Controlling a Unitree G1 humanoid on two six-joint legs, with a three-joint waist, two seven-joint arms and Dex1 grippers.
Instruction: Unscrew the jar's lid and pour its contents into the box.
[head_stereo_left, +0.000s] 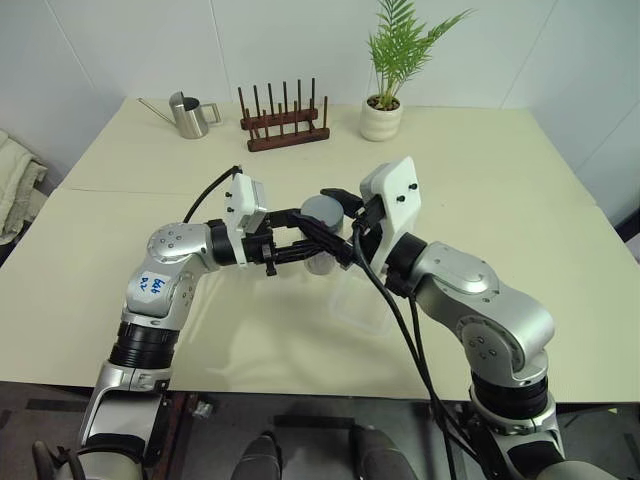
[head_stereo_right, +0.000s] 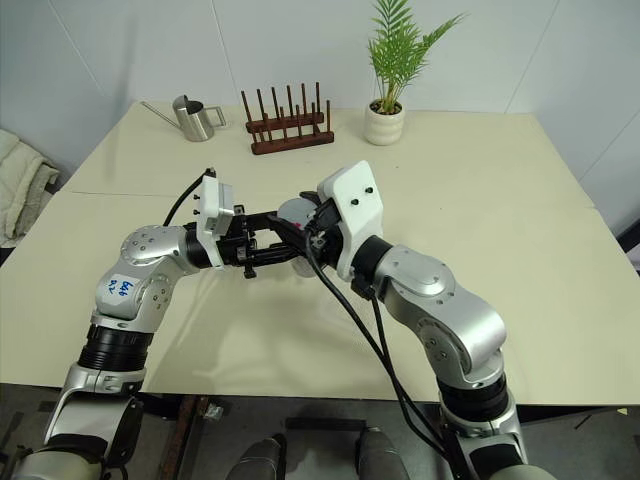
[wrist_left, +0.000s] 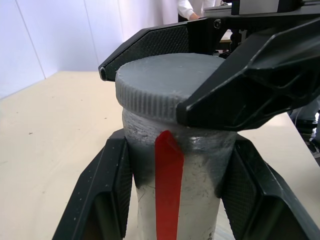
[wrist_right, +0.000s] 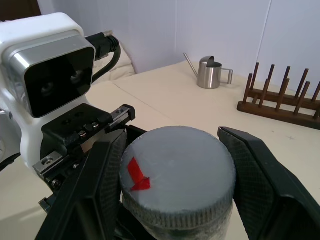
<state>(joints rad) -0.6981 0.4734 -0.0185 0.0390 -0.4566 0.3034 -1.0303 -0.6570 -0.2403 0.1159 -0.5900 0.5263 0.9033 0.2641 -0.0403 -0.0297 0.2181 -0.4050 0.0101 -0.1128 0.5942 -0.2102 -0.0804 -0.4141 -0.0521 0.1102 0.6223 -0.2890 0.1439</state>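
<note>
My left claw grips the jar around its body, one finger pressed to each side, holding it upright above the surface; a red strip runs down the jar's frosted wall between my two fingers; my right claw is closed on the lid, its black fingers touching the ribbed grey rim on opposite sides; the lid sits on the jar's mouth, with a small red mark on its flat top, off to one side; the two claws meet at the jar in the middle of the surface, the left one coming in from my left and the right one from my right; the box lies on the surface just below and a little to the right of the jar, partly behind my right arm's cables; I cannot tell what is inside the jar; at the far edge of the surface stand a steel watering can, a wooden peg rack beside it, and a potted plant further right.
</note>
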